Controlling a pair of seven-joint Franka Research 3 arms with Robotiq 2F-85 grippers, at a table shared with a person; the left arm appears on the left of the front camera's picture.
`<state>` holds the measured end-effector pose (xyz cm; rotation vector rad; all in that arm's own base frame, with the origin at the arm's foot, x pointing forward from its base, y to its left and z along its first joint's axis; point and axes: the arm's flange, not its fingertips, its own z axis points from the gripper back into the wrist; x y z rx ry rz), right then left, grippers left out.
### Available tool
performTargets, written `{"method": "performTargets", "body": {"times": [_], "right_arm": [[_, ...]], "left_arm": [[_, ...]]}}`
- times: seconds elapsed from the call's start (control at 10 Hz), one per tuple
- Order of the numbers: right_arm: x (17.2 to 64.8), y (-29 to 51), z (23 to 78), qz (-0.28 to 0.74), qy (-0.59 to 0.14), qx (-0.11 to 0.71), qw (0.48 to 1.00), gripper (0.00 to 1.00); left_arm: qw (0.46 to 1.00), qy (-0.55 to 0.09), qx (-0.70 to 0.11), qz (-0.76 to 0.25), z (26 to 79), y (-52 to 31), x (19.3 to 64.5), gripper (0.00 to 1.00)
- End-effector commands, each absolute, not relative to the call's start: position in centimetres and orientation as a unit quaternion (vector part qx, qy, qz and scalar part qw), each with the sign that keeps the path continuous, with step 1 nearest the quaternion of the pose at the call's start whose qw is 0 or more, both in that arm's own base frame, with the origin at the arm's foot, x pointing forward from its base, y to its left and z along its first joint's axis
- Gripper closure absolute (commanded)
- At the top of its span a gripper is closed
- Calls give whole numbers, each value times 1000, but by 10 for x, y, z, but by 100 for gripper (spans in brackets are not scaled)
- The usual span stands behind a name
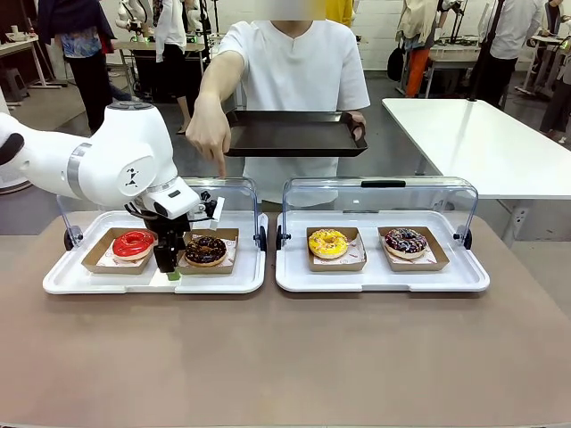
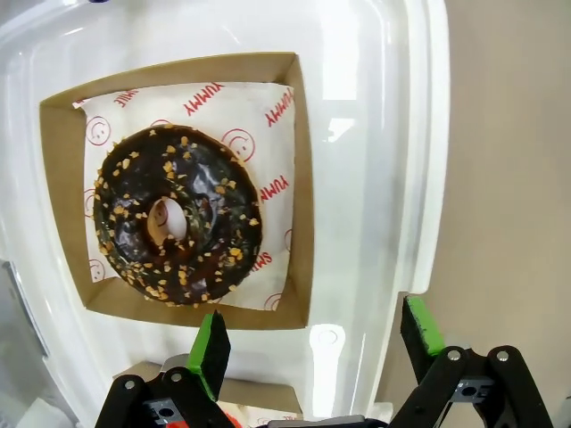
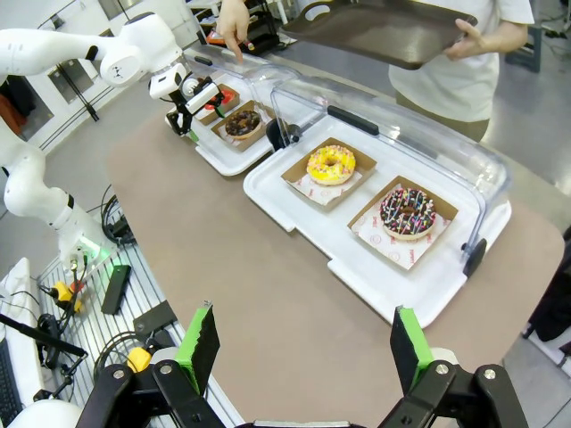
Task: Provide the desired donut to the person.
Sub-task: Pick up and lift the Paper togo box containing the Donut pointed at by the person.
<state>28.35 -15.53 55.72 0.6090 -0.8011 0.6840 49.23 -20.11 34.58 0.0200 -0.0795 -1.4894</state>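
The person (image 1: 294,71) points a finger (image 1: 219,168) down at the left tray and holds a dark serving tray (image 1: 294,134) in the other hand. Below the finger lies a chocolate donut (image 1: 206,249) with nut bits (image 2: 177,214) in a cardboard box. A red donut (image 1: 134,242) sits to its left. My left gripper (image 1: 169,266) hangs open low between these two boxes, its green pads (image 2: 212,343) just off the chocolate donut's box, holding nothing. My right gripper (image 3: 303,343) is open high above the table's near side.
Two white trays (image 1: 89,283) (image 1: 384,281) with raised clear lids stand side by side. The right one holds a yellow donut (image 1: 327,242) and a sprinkled donut (image 1: 406,241). Bare brown tabletop lies in front. A white table (image 1: 482,143) stands at the back right.
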Motion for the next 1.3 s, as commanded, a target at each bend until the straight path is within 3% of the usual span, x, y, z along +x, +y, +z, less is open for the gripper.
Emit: {"method": "performTargets", "body": {"times": [0.0, 0.5, 0.9, 1.0, 1.1, 1.2], "right_arm": [[283, -155, 556, 321, -376, 286, 821, 0], [283, -155, 556, 321, -376, 286, 821, 0], [283, -155, 556, 321, -376, 286, 821, 0], [283, -155, 556, 321, -376, 286, 821, 0], [283, -155, 556, 321, -376, 286, 821, 0], [283, -155, 556, 321, -376, 286, 821, 0]], "left_arm": [[738, -27, -8, -674, 347, -200, 489, 0], [739, -22, -38, -672, 337, -200, 497, 2], [745, -29, -28, -666, 332, -201, 502, 16], [746, -31, -28, -664, 332, -201, 503, 64], [747, -32, -28, -663, 333, -201, 503, 71], [747, -32, -27, -664, 333, -201, 504, 100]]}}
